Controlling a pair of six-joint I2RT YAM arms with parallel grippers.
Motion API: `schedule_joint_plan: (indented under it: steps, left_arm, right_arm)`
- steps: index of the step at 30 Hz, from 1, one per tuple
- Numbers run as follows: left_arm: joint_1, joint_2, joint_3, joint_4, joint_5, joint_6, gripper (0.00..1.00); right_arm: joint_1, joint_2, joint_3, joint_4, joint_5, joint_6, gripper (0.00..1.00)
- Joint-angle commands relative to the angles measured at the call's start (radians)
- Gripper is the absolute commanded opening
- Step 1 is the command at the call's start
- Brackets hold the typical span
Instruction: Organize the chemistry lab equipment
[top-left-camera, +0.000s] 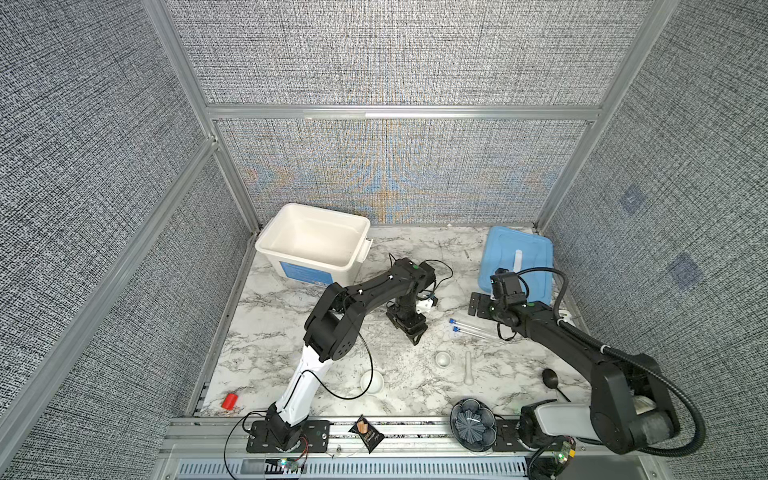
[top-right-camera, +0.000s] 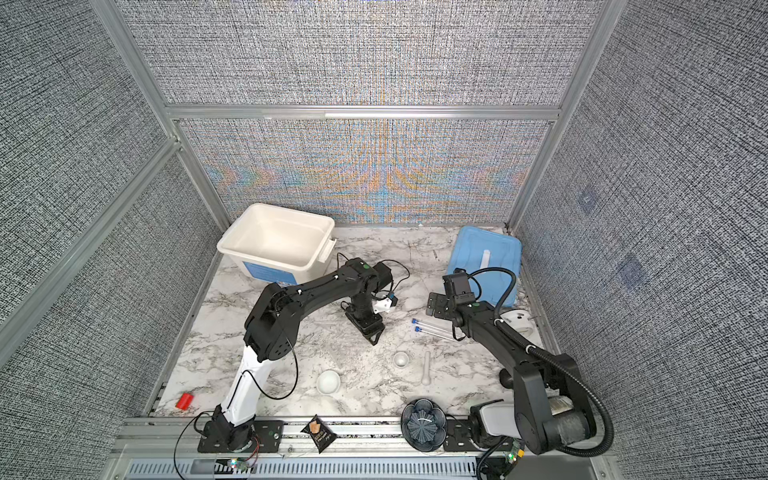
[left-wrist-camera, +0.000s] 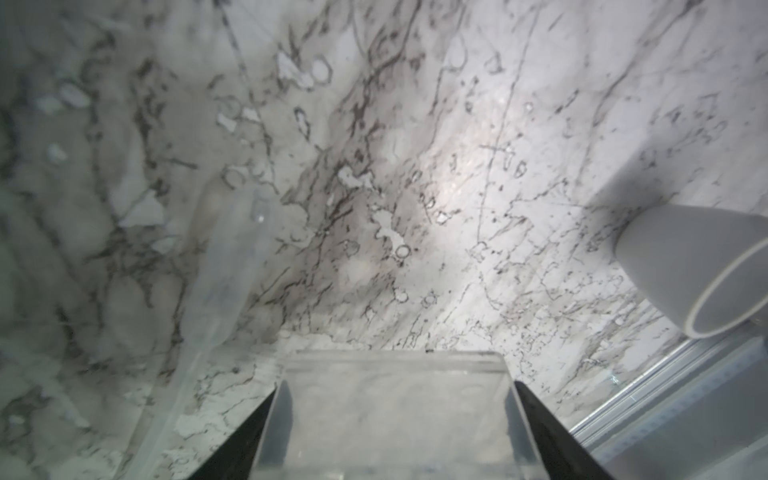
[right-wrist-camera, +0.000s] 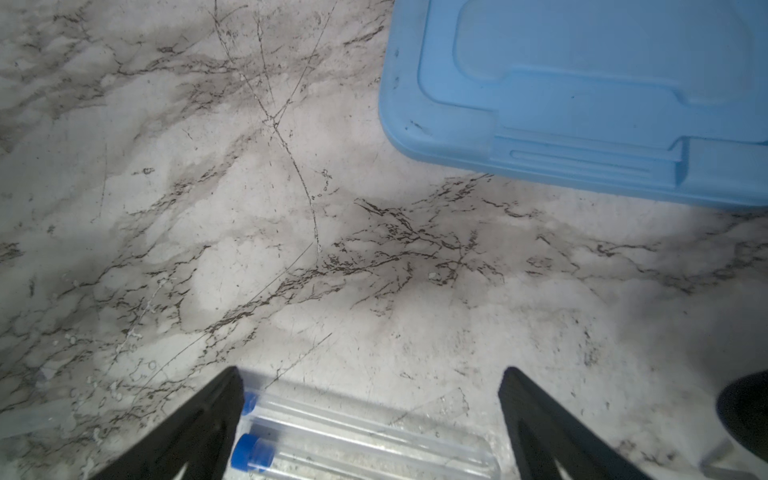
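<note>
Gripping the clear plastic rack (left-wrist-camera: 395, 424) by its side walls, the left gripper (left-wrist-camera: 397, 386) is pressing a black finger against each wall (lower middle of its wrist view). In both top views that gripper is pointing down at the marble table (top-left-camera: 266, 332) near frame centre, though the rack is too transparent to make out there. The right gripper (right-wrist-camera: 370, 370) is standing spread wide and grasping nothing. The two blue-capped tubes (right-wrist-camera: 357, 451) are lying side by side on the table between its fingers, at the bottom edge of its wrist view. In a top view, right of centre, the small white dish (top-left-camera: 443, 358) and the white pestle (top-left-camera: 468, 368) are resting near each other, and a second white dish (top-left-camera: 372, 381) is sitting lower left of them. What may be a clear dropper (left-wrist-camera: 220, 257) is lying blurred at the left of the left wrist view.
</note>
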Motion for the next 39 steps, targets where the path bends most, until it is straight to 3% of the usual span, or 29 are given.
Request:
schedule_joint_plan:
  steps: [1,5,10,12,17,23,29,34,39]
  left_arm:
    - [-0.001,0.032,0.043,-0.017,0.065,0.015,0.73]
    - [-0.004,0.051,0.065,-0.032,0.079,0.008,0.78]
    - [-0.005,0.03,0.033,-0.003,0.102,0.01,0.91]
    - [-0.004,0.009,0.02,0.003,0.097,0.026,0.96]
    - [0.005,-0.071,-0.018,0.024,0.063,0.003,0.99]
    - [0.029,-0.292,-0.132,0.146,0.089,-0.105,0.99]
    - [0.154,-0.551,-0.36,0.323,0.113,-0.234,0.99]
    - [0.261,-0.76,-0.546,0.455,0.009,-0.32,0.99]
    - [0.281,-0.945,-0.671,0.583,-0.134,-0.367,0.99]
  right_arm:
    - [0.001,0.025,0.021,0.038,-0.035,-0.049,0.99]
    - [0.0,0.054,0.04,0.043,-0.079,-0.047,0.99]
    - [-0.003,0.058,0.044,0.008,-0.067,-0.055,0.99]
    - [-0.007,0.064,0.055,-0.009,-0.114,-0.084,0.99]
    - [-0.005,0.106,0.178,-0.198,-0.138,-0.157,0.99]
    - [-0.003,0.158,0.346,-0.348,-0.226,-0.351,0.97]
    - [0.04,0.27,0.51,-0.548,-0.291,-0.588,0.92]
    - [0.097,0.348,0.532,-0.607,-0.333,-0.699,0.8]
    - [0.16,0.415,0.535,-0.648,-0.278,-0.751,0.75]
